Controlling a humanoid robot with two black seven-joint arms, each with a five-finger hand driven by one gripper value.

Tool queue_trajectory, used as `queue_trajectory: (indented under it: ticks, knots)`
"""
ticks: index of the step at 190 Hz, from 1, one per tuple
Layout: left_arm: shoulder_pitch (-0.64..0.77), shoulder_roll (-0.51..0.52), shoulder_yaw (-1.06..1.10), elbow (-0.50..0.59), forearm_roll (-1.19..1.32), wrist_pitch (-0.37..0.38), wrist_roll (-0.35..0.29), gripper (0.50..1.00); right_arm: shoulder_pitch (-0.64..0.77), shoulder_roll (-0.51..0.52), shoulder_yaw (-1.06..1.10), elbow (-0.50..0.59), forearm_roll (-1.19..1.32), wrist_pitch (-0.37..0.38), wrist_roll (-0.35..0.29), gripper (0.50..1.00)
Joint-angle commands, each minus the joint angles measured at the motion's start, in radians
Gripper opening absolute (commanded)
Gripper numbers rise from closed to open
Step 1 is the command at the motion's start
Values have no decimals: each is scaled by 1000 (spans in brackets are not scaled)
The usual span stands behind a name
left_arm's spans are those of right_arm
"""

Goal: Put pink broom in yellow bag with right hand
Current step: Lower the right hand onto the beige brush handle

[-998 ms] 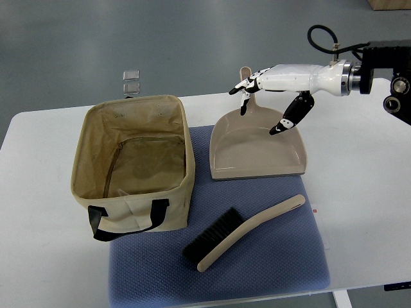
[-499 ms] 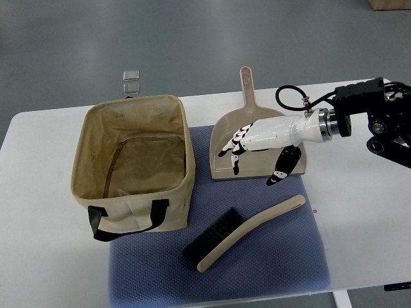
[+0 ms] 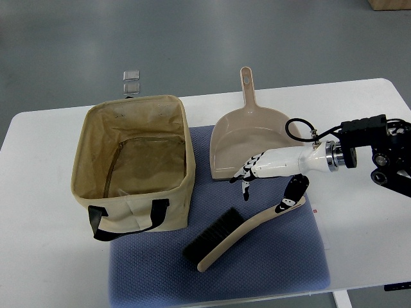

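**Right hand down over broom handle**

Top view: right hand (image 3: 273, 183) now lower than 0.5 s ago, off the dustpan (image 3: 257, 144), just above the pink broom (image 3: 247, 231) handle end. Fingers (image 3: 247, 176) spread, holding nothing; thumb tip at the handle, contact unclear. Broom unmoved on blue mat (image 3: 282, 263), right of yellow bag (image 3: 131, 163). White tabletop (image 3: 45, 256) underneath.

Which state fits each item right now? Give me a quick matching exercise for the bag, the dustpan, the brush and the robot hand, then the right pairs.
1. tan fabric bag with black handles
2. beige plastic dustpan
3. beige-handled broom with black bristles
4. right robot hand

A. lying diagonally on the blue mat
B. hovering open above the broom handle
C. standing open, nothing inside
D. handle pointing to the table's far edge

Pairs: 1-C, 2-D, 3-A, 4-B
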Motion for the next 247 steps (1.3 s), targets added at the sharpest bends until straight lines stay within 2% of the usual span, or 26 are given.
queue_trajectory:
  ticks: [1,92,131,163,247]
  knots:
    - [-1,0,0,0,0,0,0,1000,-21,4,-1,-5,-4,-23,-11,928]
    - [-1,0,0,0,0,-1,0,1000,-107,8,-3,-60,-45,-154,-13,917]
    - [-1,0,0,0,0,-1,0,1000,-128,8,-4,-62,-50,-166,-13,913]
    - [-1,0,0,0,0,-1,0,1000,-139,12,-4,-64,-68,-178,-13,872]
    - [-1,0,0,0,0,-1,0,1000,-151,15,-3,-85,-74,-203,-28,850]
